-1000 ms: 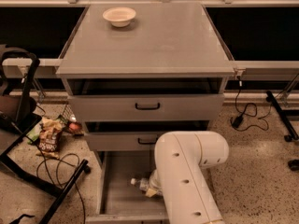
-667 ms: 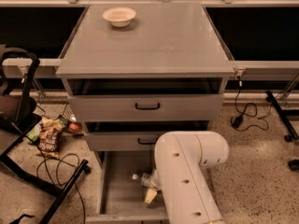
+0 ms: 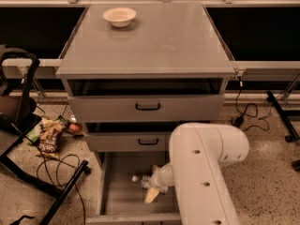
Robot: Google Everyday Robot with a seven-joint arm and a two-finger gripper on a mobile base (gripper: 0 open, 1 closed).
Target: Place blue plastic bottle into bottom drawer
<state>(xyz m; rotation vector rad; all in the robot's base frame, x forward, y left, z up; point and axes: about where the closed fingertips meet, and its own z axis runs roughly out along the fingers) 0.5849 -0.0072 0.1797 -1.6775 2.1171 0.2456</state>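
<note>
Blue plastic bottle (image 3: 142,179) still w/ gripper (image 3: 151,189) in btm drawer (image 3: 117,193).

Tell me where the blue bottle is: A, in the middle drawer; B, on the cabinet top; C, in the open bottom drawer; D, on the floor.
C: the blue plastic bottle shows inside the bottom drawer, right at the gripper, which is low inside it.

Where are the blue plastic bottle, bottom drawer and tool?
blue plastic bottle (image 3: 142,180), camera view: clear body, right of its white cap.
bottom drawer (image 3: 119,198), camera view: bare grey floor, left of the bottle.
tool (image 3: 152,191), camera view: its middle, inside the open drawer beside the bottle.
</note>
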